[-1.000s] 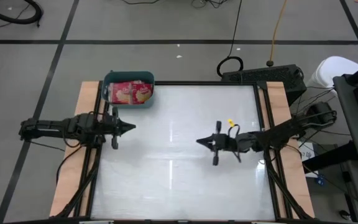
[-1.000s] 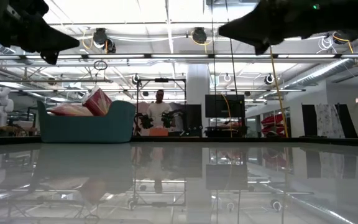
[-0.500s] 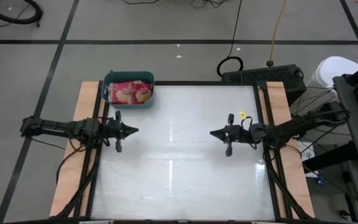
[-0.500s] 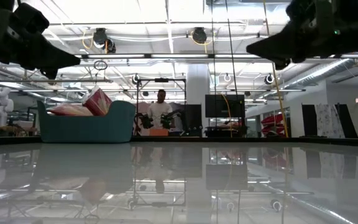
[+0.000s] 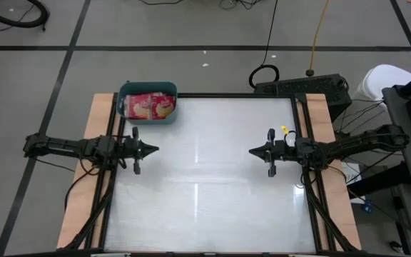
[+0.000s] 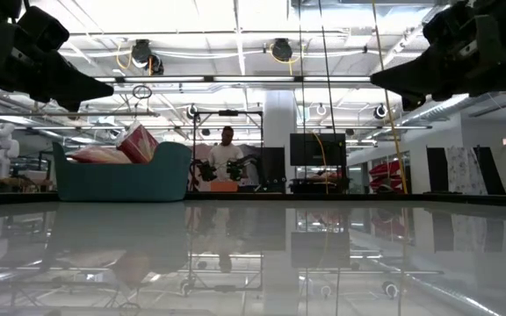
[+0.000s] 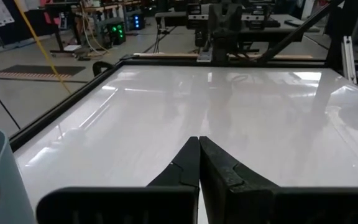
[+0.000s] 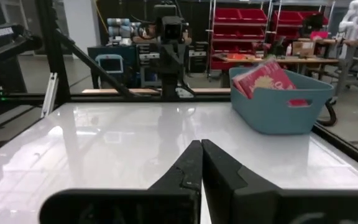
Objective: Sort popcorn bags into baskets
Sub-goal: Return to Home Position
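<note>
Bright overhead light, glaring table (image 5: 212,207)

Closed tip to tip above the glossy white table (image 8: 92,149): the two dark fingers of the right gripper (image 8: 201,144), nothing between them. Off to one side, near the table's far corner, a teal-blue plastic tub (image 8: 278,109) with red popcorn bags (image 8: 263,78) leaning inside it and poking up above its rim. Straight across, seen head-on at the far edge, the left arm (image 8: 169,46) with dark frame struts beside it; beyond, shelving (image 8: 213,31) full of red bins (image 8: 247,15).
</note>
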Robot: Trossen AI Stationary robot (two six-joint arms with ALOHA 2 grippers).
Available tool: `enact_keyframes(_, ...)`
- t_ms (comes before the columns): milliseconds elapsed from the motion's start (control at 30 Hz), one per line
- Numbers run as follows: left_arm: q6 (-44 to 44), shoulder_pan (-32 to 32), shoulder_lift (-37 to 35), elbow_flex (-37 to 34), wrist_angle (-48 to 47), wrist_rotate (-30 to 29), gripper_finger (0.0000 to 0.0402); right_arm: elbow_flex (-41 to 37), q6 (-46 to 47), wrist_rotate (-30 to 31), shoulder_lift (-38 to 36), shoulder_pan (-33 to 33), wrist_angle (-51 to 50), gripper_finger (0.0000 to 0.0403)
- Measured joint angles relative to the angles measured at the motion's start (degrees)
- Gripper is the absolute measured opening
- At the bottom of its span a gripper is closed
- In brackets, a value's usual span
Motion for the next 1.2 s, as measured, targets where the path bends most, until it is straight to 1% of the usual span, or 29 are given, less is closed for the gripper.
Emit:
enact_keyframes(300, 0.11, 0.00, 0.00, 0.00, -0.09, -0.24, 0.0008, -0.04, 0.58, 0.13, -6.68, -0.13, -8.90, 0.0000)
enact_keyframes(533, 0.52, 0.00, 0.00, 0.00, -0.09, -0.24, 0.0009, -0.04, 1.36, 0.03, -13.99, 0.05, -17.90, 0.0000)
enact_keyframes(600, 0.50, 0.00, 0.00, 0.00, -0.09, -0.24, 0.0009, -0.04, 1.94, -1.17, -15.63, 0.05, -19.61, 0.0000)
enact_keyframes(767, 0.46, 0.00, 0.00, 0.00, -0.07, -0.24, 0.0009, -0.04, 2.12, -6.27, -17.80, 0.15, -21.89, 0.0000)
enact_keyframes(867, 0.03, 0.00, 0.00, 0.00, -0.07, -0.24, 0.0009, -1.10, 3.63, -5.78, -18.14, 0.75, -21.30, 0.0000)
enact_keyframes(1000, 0.02, 0.00, 0.00, 0.00, -0.07, -0.24, 0.0010, -4.03, 4.59, -5.18, -18.10, 1.57, -16.18, 0.0000)
enact_keyframes(1067, 0.07, 0.00, 0.00, 0.00, -0.05, -0.24, 0.0010, -4.43, 5.00, -4.25, -18.21, 1.64, -16.45, 0.0000)
enact_keyframes(1200, 0.28, 0.00, 0.00, 0.00, 0.13, -0.24, 0.0010, -4.50, 4.25, -4.28, -18.81, 1.92, -17.04, 0.0000)
